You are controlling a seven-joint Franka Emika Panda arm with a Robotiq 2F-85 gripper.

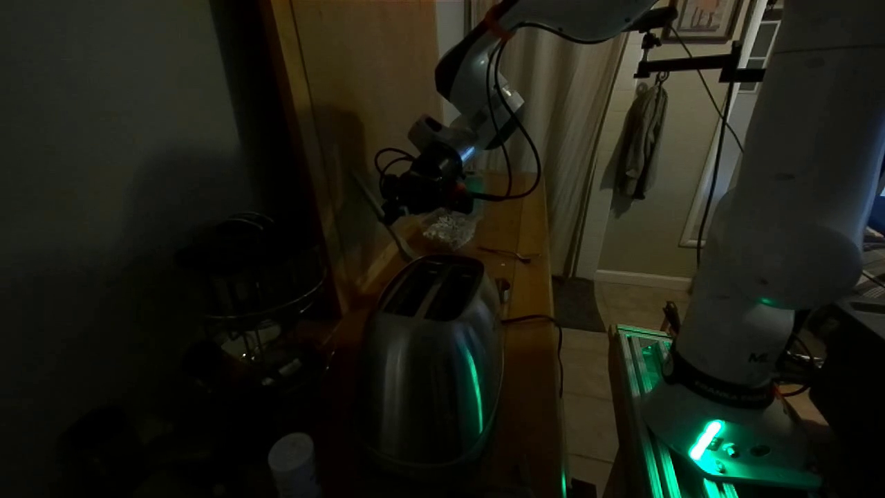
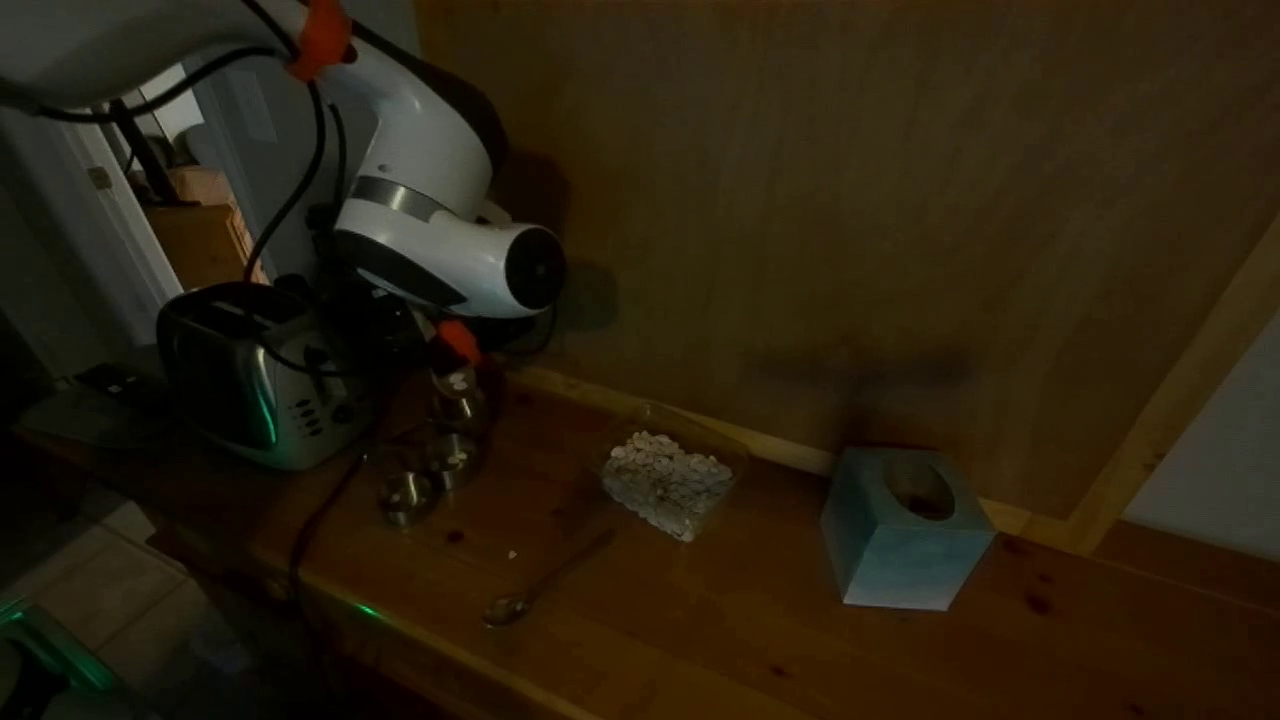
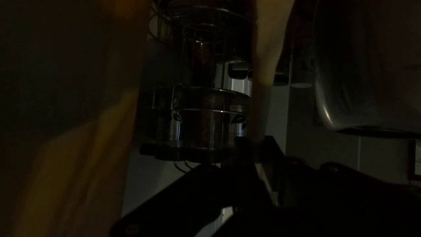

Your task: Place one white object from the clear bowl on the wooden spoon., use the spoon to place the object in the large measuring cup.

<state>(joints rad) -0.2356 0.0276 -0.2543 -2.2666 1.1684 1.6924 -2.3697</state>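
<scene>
Above the counter (image 2: pixel 760 640), one claw (image 3: pixel 258 145), clamped on a tilted wooden spoon (image 3: pixel 268 49), with steel toaster (image 1: pixel 432 387) near and wire rack (image 3: pixel 197 110) beyond in the wrist view. Farther out: metal cups (image 2: pixel 408 512); clear bowl (image 2: pixel 700 434) containing white pieces (image 2: pixel 665 482); one loose white piece (image 2: pixel 512 554); metal spoon (image 2: pixel 522 601); tissue box (image 2: pixel 900 560). Wooden spoon plain in the wrist view, lost behind the arm (image 2: pixel 430 265) in an exterior view; cups grouped there, but mostly blocked by the toaster (image 1: pixel 432 387) in an exterior view.

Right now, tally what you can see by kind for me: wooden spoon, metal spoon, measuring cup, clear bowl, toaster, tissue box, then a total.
Wooden spoon: 1
Metal spoon: 1
Measuring cups in sight: 3
Clear bowl: 1
Toaster: 1
Tissue box: 1
Total: 8
</scene>
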